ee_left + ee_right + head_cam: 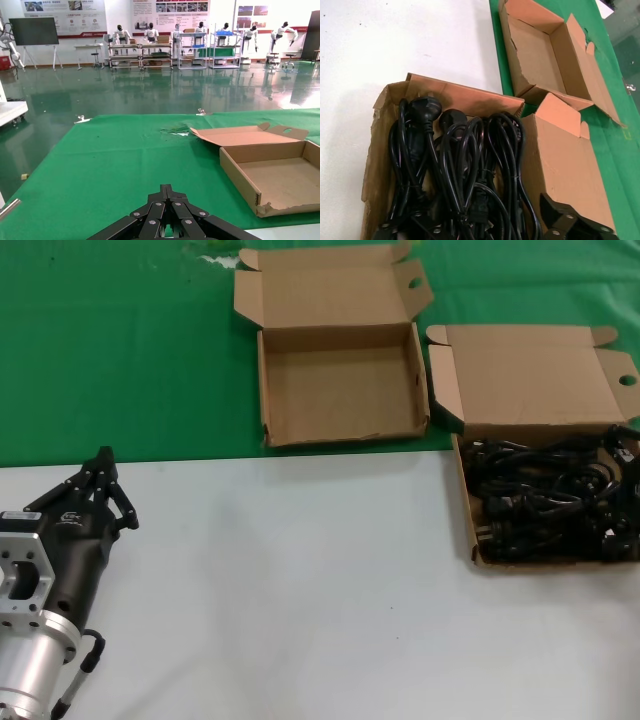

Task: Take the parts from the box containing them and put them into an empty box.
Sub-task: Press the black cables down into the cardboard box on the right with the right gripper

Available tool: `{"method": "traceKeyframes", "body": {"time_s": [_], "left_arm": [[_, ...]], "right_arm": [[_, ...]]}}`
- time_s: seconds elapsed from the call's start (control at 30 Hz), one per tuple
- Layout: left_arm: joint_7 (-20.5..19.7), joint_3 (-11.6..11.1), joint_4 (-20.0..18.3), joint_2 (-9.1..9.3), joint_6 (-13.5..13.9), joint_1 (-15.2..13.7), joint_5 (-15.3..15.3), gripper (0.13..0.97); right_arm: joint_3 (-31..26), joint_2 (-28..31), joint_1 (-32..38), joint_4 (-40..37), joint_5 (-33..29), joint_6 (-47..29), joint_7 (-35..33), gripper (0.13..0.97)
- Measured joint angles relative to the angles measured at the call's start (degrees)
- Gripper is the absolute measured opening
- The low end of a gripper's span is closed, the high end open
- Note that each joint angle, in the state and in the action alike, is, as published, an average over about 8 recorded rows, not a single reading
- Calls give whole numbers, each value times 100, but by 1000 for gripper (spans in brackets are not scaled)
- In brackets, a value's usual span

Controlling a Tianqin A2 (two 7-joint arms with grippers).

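From the left wrist camera I see a large hall: a glossy green floor, wall posters, a dark screen (pixel 34 31) on a stand, and a row of white humanoid robots (pixel 150 34) by metal racks at the far wall. My work surface is split — a green cloth (pixel 110 350) covers the far part of the table, and the near part is bare white tabletop (pixel 300 580).

The empty box (pixel 340 390) sits on the green cloth near the middle, its lid folded back and away from me, its tray bare. Just to its right is the box containing the parts (pixel 545 475), lighter tan, lid also laid back, straddling the edge of the cloth. Its right side runs off the head view. The parts (pixel 465 170) fill it as a tangle of black cords; I cannot count them.

My left gripper (pixel 104 462) is held well above the white tabletop at the left, well apart from both boxes, its fingers drawn together to a point. My right gripper (pixel 520 232) shows partly at the right edge of the head view; its wrist camera shows dark fingers spread wide over the cords — open, touching nothing that I can see.
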Motion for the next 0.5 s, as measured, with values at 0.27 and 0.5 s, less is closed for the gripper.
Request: {"method": "traceKeyframes", "body": {"time_s": [0.27,0.5], "left_arm": [[0,0,0,0,0,0,0,139],[0,0,0,0,0,0,0,139]], "right_arm": [[31,17,-62,13,22,25,7,583],[60,53,-114,38,41,31,17,447]]}}
